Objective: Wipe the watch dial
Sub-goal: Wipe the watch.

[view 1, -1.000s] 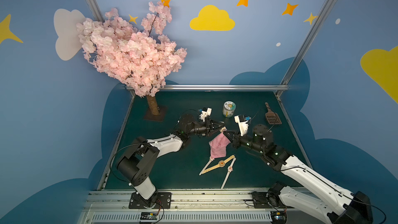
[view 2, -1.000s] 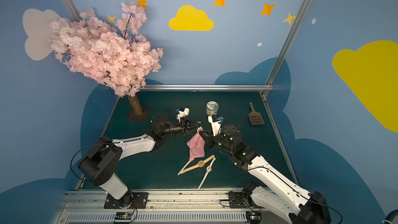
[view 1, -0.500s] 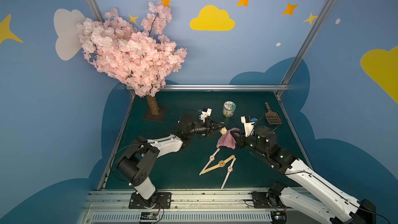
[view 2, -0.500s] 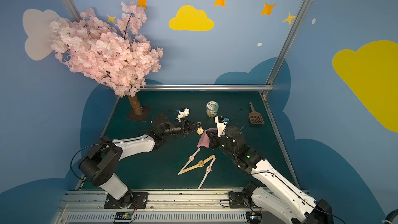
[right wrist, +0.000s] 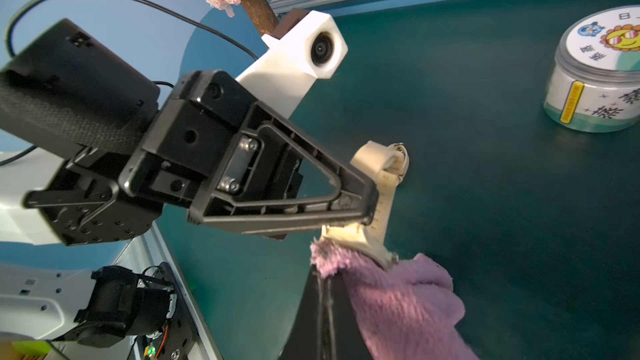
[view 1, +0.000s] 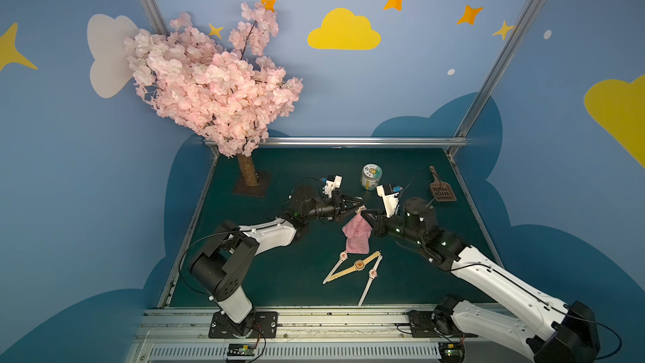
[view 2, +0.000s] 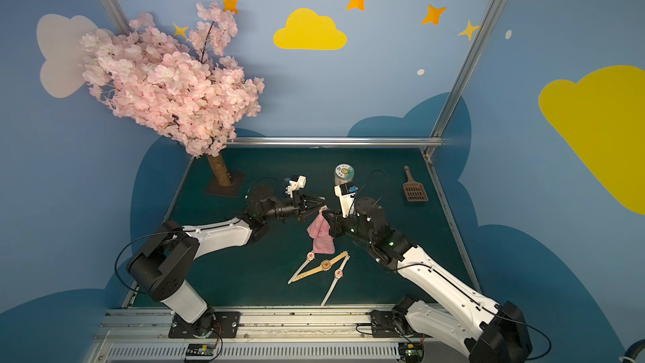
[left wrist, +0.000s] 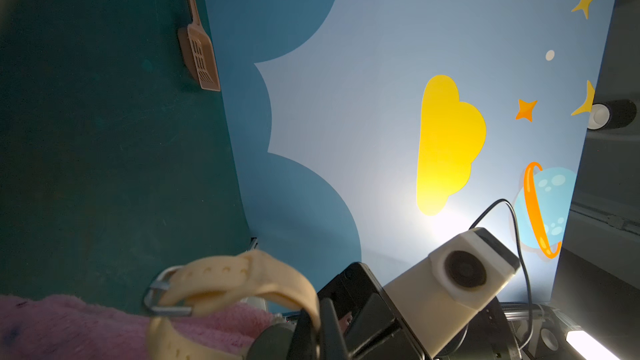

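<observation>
holding a cream watch (right wrist: 379, 181) by its strap, the left hand (right wrist: 370, 218) is pinched shut on it, up in the air over the middle of the table (view 1: 279, 274). the right hand (view 1: 365, 215) is shut on a pink cloth (view 1: 356, 235). the top of the cloth is pushed right up against the watch, and the rest hangs down toward the table.

i think one hand holds the watch steady so the other can rub it. the grip is on the strap, so the face stays free. i cannot see the dial; the cloth seems to cover it, so the wiping looks under way.

three other watches (view 1: 357, 265) lie flat near the front edge, crossed over each other, out of the way.

a jar (right wrist: 595, 74) stands near the back edge. its lid shows a sunflower in sunglasses and a small blue face, with chinese writing. i can make out only "日". the yellow strip on its side is too small to read. i see no writing on the strap.

a brown scoop (view 1: 441, 192) lies by the back right corner, and a pink tree (view 1: 216, 92) stands at the back left corner.
</observation>
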Action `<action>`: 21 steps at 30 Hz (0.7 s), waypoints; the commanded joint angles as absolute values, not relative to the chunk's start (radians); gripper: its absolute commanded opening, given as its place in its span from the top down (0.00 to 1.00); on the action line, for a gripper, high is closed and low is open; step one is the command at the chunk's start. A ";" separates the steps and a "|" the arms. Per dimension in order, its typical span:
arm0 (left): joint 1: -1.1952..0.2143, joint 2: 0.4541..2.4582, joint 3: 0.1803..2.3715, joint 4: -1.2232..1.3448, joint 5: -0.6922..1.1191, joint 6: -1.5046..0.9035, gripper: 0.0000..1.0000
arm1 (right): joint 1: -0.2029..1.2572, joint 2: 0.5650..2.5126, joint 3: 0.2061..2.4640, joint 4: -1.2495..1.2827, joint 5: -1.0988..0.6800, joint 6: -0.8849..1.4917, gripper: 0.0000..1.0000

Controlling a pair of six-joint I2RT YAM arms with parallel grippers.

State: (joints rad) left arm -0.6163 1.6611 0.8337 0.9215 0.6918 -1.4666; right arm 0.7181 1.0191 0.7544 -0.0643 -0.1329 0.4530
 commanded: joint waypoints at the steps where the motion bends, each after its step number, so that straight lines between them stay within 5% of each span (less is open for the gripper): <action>1: -0.627 1.661 0.837 0.956 0.725 -1.461 0.97 | 0.716 1.015 0.778 -0.119 -0.012 0.481 1.00; 10: -0.620 1.657 0.830 0.957 0.728 -1.463 0.97 | 0.707 0.908 0.737 -0.216 0.073 0.467 1.00; 21: -0.617 1.655 0.823 0.960 0.728 -1.464 0.97 | 0.703 0.888 0.715 0.015 -0.288 0.411 1.00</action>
